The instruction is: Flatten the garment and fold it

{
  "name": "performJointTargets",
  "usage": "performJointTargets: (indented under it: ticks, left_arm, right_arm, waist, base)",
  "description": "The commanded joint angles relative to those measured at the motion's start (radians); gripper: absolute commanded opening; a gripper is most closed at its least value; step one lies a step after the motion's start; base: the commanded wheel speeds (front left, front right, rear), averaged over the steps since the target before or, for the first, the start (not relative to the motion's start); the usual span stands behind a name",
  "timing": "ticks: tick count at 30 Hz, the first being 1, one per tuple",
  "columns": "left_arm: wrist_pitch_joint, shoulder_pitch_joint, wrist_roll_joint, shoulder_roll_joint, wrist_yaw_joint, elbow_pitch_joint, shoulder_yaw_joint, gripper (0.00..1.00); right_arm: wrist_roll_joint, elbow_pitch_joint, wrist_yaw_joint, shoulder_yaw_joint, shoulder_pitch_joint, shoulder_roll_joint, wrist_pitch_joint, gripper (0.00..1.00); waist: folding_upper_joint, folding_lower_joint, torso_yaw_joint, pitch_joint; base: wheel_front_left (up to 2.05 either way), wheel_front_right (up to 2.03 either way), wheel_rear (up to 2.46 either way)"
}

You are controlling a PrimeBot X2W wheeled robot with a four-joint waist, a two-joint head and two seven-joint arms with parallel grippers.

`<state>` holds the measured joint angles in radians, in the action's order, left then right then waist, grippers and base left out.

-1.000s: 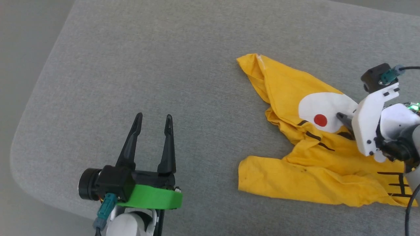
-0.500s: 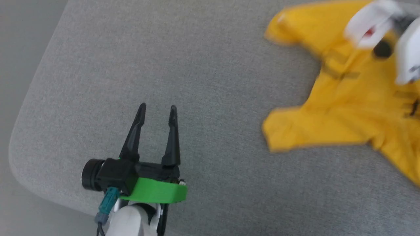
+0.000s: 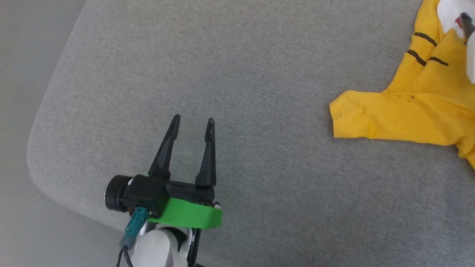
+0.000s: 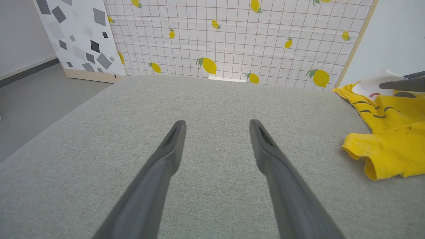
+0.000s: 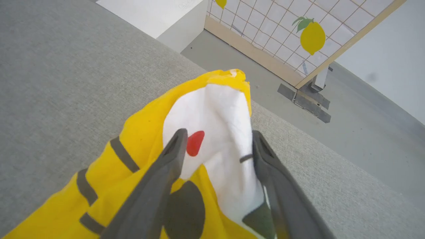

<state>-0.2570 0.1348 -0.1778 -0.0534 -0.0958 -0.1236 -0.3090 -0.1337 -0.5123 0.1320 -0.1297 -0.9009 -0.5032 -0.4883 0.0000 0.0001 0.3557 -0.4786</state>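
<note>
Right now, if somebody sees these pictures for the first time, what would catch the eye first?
The mustard-yellow T-shirt stands out, crumpled on the right of the grey padded surface. The right gripper is at its white patch, jaws apart with the red dot between them. The left gripper is at lower left, jaws open over bare surface, and a lemon-printed screen stands behind.

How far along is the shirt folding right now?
Done: nothing yet; the garment lies bunched on the grey cushion. In hand: the right claw, open, straddles its raised white patch; the left claw hangs open, apart from it. Left: flattening, then every fold.
</note>
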Motion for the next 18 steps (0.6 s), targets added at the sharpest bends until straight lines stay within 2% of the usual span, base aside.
performJointTargets:
  ticks: [1, 7, 11, 15, 18]
  left_arm:
    - [-0.005, 0.016, -0.005, 0.003, -0.002, 0.005, 0.002, 1.0]
    - [-0.005, -0.014, 0.025, 0.003, 0.01, 0.012, 0.036, 1.0]
    - [-0.005, -0.046, 0.043, -0.004, 0.019, 0.005, 0.069, 1.0]
    - [-0.005, -0.086, 0.055, -0.013, 0.026, -0.002, 0.097, 1.0]
    - [-0.005, -0.115, 0.058, -0.017, 0.027, -0.007, 0.119, 1.0]
  right_arm:
    - [0.001, -0.004, -0.001, 0.011, 0.006, 0.011, 0.02, 1.0]
    - [-0.027, 0.08, -0.001, 0.082, 0.065, 0.054, 0.094, 1.0]
    - [-0.051, 0.24, -0.001, 0.169, 0.191, 0.101, 0.132, 1.0]
    - [-0.044, 0.472, -0.001, 0.285, 0.412, 0.191, 0.166, 1.0]
    - [-0.02, 0.645, -0.001, 0.374, 0.6, 0.306, 0.191, 1.0]
  waist:
    - [0.0, -0.0001, -0.022, 0.027]
    - [0.0, -0.0001, -0.08, 0.113]
    - [0.0, -0.0001, -0.125, 0.162]
    - [0.0, -0.0001, -0.169, 0.203]
    - [0.0, -0.0001, -0.199, 0.224]
  base:
    - [0.0, 0.0, 0.0]
    - [0.0, 0.0, 0.0]
    - [0.0, 0.0, 0.0]
    - [0.0, 0.0, 0.0]
    - [0.0, 0.0, 0.0]
